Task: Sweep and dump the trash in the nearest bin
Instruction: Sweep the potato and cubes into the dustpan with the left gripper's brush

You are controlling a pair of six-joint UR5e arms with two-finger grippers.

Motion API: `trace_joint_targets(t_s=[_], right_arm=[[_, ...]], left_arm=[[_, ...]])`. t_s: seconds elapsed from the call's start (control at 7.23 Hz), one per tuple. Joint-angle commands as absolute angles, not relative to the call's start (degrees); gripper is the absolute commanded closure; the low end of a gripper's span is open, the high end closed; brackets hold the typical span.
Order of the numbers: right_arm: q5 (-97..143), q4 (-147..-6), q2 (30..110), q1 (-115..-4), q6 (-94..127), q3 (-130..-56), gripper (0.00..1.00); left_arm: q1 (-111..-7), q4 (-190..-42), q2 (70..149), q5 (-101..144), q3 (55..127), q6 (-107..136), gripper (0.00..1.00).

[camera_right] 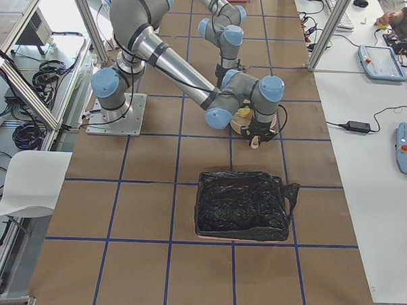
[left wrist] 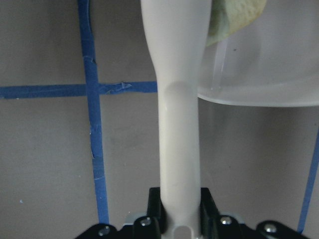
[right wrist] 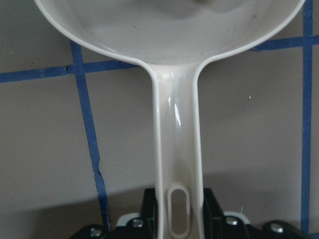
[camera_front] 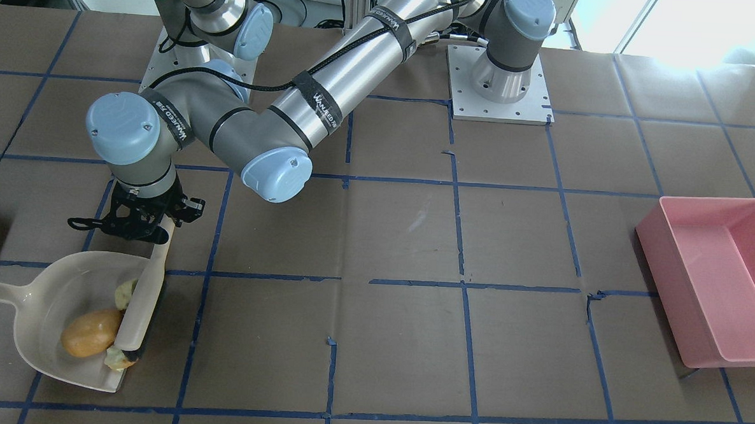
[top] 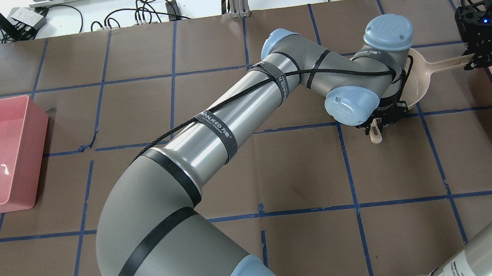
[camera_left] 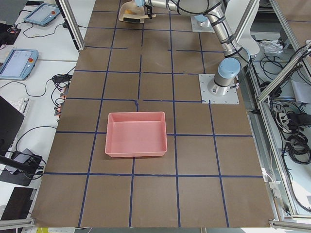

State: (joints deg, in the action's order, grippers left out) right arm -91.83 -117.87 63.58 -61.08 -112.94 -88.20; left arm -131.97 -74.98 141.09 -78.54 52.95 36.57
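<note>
Cream brush handle (left wrist: 178, 149) sits clamped in left gripper (left wrist: 179, 206); right gripper (right wrist: 178, 206) clamps dustpan handle (right wrist: 177, 139).

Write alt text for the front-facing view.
The left arm's pincer holds a brush over a dustpan with an orange ball and two pale chunks. A pink bin sits far across the taped brown table.

Open tabletop (camera_front: 410, 341) between dustpan (camera_front: 49, 299) and pink bin (camera_front: 712, 277), left arm (camera_front: 332, 89) slanting across behind, black-lined bin (camera_right: 242, 205) seemingly near dustpan
</note>
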Motion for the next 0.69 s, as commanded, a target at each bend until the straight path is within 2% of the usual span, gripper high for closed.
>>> trace_joint_targets(t_s=[0.0,0.55], right_arm=[[-91.8,-117.9,63.5,-61.1,-112.9,-88.2,1.0],[-91.8,-118.0,63.3,-61.0,-112.9,-88.3,1.0]], left_arm=[[-133.8,-74.9,141.1,-79.4,52.6,29.6,1.0],[-134.7,-75.5,140.2,-81.9,52.1,16.5,1.0]])
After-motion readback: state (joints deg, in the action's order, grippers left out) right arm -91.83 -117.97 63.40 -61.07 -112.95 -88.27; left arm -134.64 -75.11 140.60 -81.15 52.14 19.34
